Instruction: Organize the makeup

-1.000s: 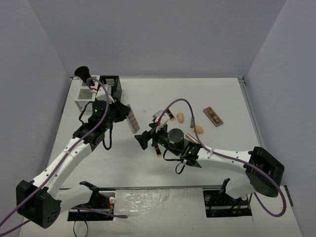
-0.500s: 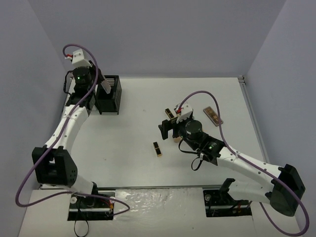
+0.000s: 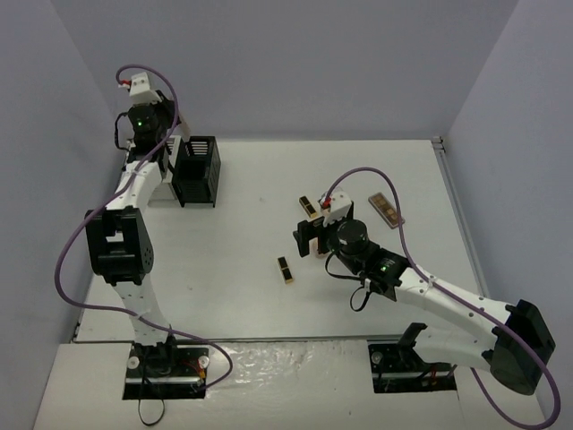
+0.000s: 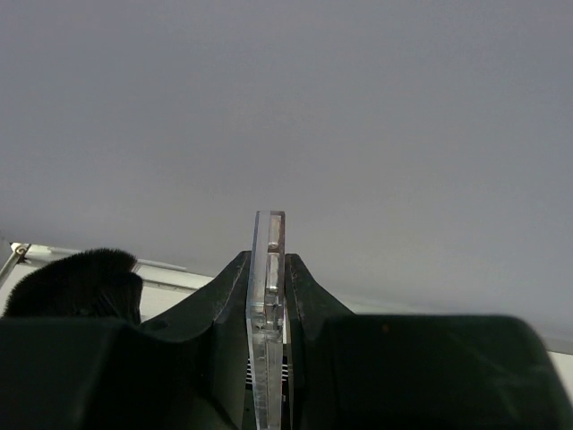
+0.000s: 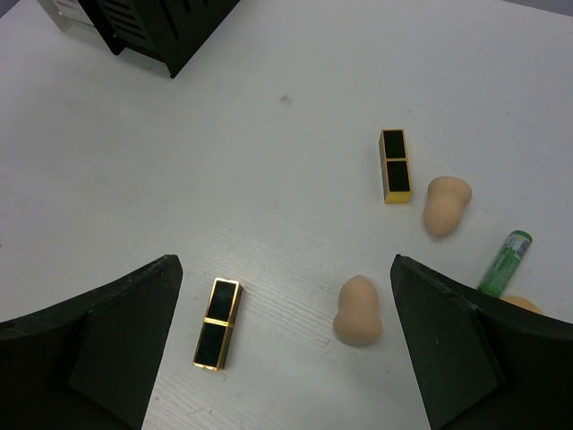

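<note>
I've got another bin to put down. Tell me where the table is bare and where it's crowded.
Widest bare patch: the table between the black bin and the near lipstick. Another lies along the back edge, behind the brown palette. Crowded around the right gripper: far lipstick, two sponges, green tube. Left gripper, shut on a clear palette, hangs by the bin.

the left arm (image 3: pixel 134 184) rears almost upright at the far left, wrist held high, the left gripper (image 4: pixel 269 269) clamped edge-on around a thin clear palette (image 4: pixel 268 235). the right arm (image 3: pixel 430 291) stretches low toward the middle, elbow bent, its right gripper (image 5: pixel 285 269) pointing nearly level, fingers spread wide and holding nothing.
</note>
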`<act>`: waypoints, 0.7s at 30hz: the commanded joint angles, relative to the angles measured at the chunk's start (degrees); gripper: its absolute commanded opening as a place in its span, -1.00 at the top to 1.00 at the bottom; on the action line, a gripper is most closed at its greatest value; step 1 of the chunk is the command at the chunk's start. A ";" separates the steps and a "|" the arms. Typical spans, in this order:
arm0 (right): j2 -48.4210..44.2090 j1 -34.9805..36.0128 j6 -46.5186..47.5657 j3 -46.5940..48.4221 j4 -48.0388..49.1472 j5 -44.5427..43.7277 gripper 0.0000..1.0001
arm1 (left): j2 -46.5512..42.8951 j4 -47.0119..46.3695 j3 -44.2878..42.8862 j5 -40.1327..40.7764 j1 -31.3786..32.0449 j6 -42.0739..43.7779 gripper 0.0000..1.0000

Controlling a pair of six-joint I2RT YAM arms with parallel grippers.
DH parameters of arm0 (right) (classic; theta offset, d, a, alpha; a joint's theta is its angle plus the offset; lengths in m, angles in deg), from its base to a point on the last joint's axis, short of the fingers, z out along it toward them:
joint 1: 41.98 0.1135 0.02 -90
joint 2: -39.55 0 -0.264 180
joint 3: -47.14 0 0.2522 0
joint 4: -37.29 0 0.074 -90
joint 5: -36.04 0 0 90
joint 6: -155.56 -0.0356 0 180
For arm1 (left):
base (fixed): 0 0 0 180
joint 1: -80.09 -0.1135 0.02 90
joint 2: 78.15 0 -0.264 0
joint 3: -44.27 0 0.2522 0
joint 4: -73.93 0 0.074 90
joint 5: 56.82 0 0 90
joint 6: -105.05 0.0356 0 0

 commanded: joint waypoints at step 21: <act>-3.23 -2.69 -2.71 -1.74 3.13 -3.60 -1.00 | 6.74 -20.75 6.85 -2.84 -0.68 -1.73 0.64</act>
